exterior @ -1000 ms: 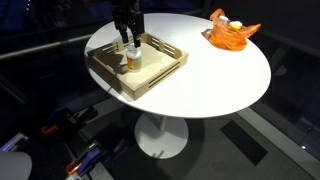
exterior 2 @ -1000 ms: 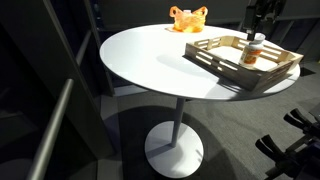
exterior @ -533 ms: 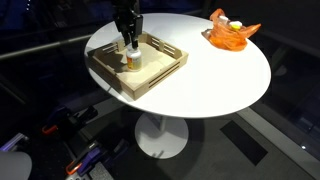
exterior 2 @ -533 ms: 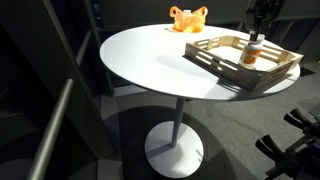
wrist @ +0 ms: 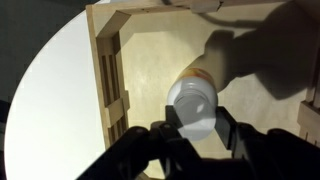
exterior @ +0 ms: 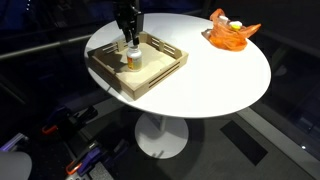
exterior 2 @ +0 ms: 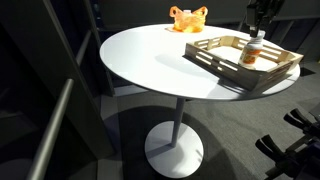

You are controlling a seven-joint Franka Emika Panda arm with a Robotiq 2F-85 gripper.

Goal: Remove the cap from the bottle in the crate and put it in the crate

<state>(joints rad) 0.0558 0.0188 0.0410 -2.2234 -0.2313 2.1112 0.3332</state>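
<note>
A small bottle (exterior: pixel 132 60) with an orange label and a white cap (wrist: pixel 192 103) stands upright inside the wooden crate (exterior: pixel 160 72) on the round white table. From straight above, my gripper (wrist: pixel 195 120) comes down over the bottle, and its two black fingers (wrist: pixel 226 127) press on either side of the cap. In both exterior views the gripper (exterior 2: pixel 256 31) sits right on the bottle's (exterior 2: pixel 252 52) top in the crate (exterior 2: pixel 225 60). The jaws are shut on the cap.
An orange plastic object (exterior: pixel 231 30) lies at the far side of the white table (exterior: pixel 210 80); it also shows in an exterior view (exterior 2: pixel 187 18). The crate's slatted walls (wrist: pixel 112 70) rise around the bottle.
The gripper's fingers have closed in on the bottle's cap. The arm holds its place over the crate.
</note>
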